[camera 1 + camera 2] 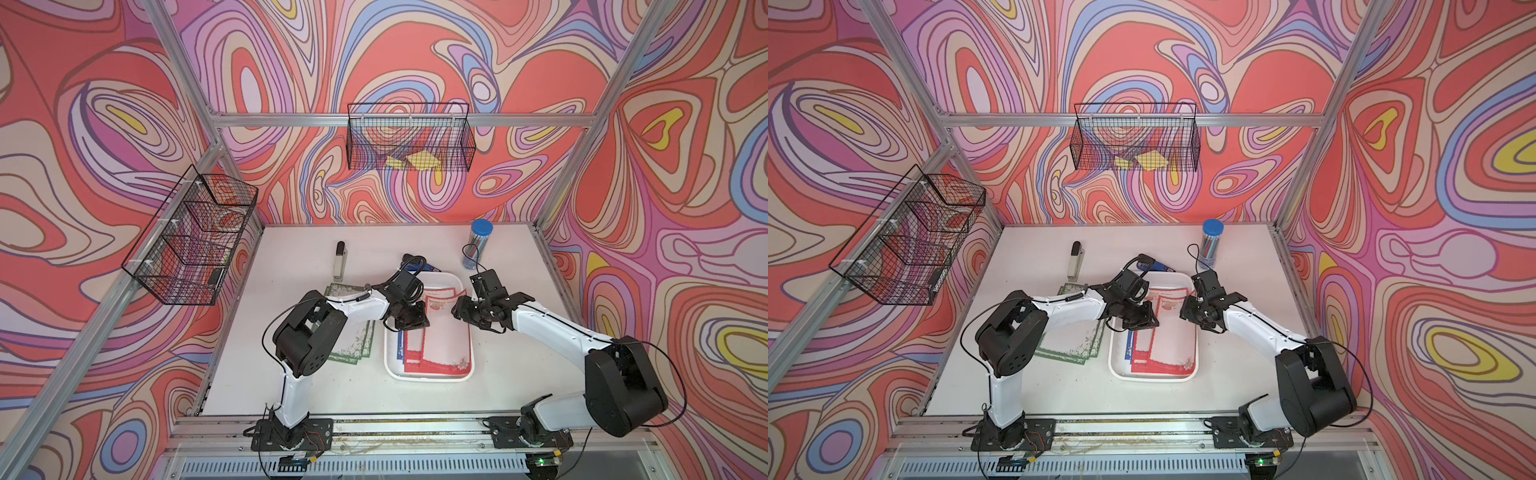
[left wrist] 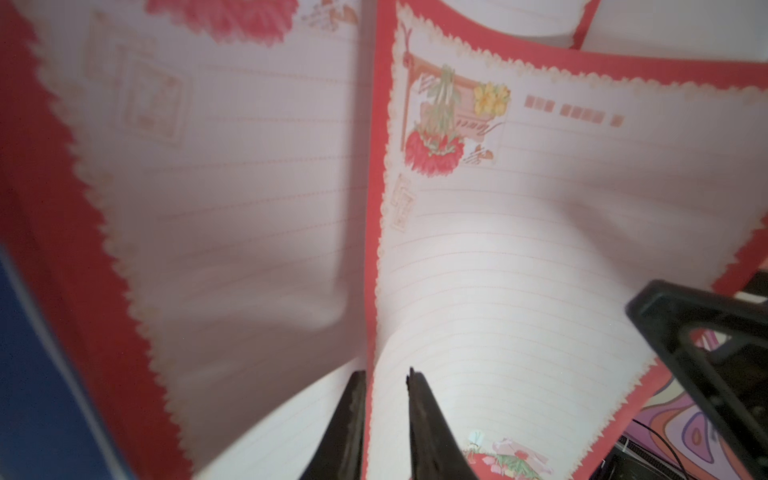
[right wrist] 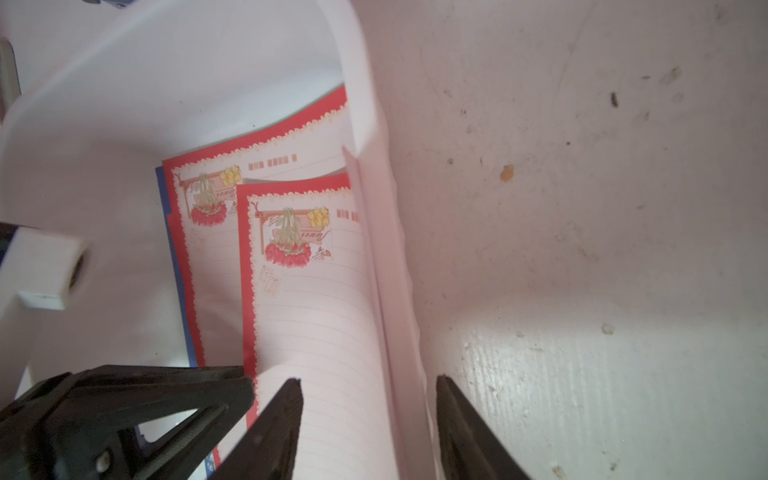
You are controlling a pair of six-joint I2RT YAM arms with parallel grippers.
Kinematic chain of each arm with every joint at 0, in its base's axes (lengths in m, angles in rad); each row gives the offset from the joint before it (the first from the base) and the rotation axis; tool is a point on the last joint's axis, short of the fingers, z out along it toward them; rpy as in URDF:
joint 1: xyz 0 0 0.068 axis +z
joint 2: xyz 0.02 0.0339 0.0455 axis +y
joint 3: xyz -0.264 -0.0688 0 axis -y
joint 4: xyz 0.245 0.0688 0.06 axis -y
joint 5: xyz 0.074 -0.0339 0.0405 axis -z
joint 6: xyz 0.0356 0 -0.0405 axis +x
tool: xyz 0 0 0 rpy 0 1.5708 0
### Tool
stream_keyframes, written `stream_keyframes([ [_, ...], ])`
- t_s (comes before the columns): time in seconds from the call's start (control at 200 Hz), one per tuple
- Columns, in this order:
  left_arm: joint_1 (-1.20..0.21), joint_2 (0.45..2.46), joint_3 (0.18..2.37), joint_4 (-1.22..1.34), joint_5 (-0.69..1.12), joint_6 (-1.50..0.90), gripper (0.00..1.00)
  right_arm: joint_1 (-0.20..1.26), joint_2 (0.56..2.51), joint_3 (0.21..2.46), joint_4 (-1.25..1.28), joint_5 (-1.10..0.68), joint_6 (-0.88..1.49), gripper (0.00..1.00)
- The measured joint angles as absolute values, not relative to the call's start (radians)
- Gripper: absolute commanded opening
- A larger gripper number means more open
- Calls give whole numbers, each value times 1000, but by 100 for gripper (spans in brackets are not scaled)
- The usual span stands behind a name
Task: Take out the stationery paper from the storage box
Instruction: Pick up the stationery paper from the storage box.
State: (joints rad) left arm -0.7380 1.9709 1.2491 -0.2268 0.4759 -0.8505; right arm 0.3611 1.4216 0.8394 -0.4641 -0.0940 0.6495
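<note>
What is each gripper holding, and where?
Left gripper straddles a red-bordered sheet at its long edge; grip cannot be told. Right gripper open, holding nothing.

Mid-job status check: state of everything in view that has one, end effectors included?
Top red-bordered sheet: in the storage box, bowed upward.
Storage box: holds more red sheets over a blue-bordered sheet.
Left end effector: jaws narrow around the top sheet's red edge; grip unclear.
Right end effector: open, astride the sheet's curled edge.
Green-bordered sheets: out, flat beside the box.
Blue-capped tube: upright, capped.
Stapler: closed, lying flat.
Yellow notes: in the rear wire basket.
</note>
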Motion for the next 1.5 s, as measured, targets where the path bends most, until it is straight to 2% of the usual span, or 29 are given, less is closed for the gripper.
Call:
stream_keyframes([
  [0.23, -738, 1973, 1249, -207, 490, -859, 19, 361, 1398, 843, -490, -86, 648, 44],
  [0.411, -738, 1973, 1249, -204, 495, -865, 19, 361, 1371, 865, -527, -69, 643, 44],
  [0.531, -738, 1974, 1249, -198, 500, -866, 19, 361, 1367, 873, -538, -66, 640, 39],
  [0.866, -738, 1980, 1249, -189, 505, -869, 20, 361, 1363, 873, -539, -80, 632, 10],
  [0.931, -738, 1980, 1249, -189, 506, -870, 20, 361, 1363, 873, -538, -81, 634, 12],
  [1.021, -738, 1980, 1249, -185, 511, -876, 20, 361, 1363, 873, -539, -82, 632, 29],
  [1.066, -738, 1980, 1249, -182, 513, -877, 20, 361, 1364, 873, -540, -80, 636, 30],
  [1.152, -738, 1980, 1248, -180, 514, -879, 20, 361, 1371, 876, -544, -79, 634, 29],
  [1.307, -738, 1980, 1248, -169, 519, -886, 20, 360, 1398, 889, -546, -79, 625, 14],
  [1.397, -738, 1980, 1248, -163, 519, -887, 26, 360, 1407, 902, -563, -79, 619, 0],
  [1.497, -733, 1977, 1248, -165, 511, -883, 46, 360, 1407, 953, -607, -73, 601, 0],
])
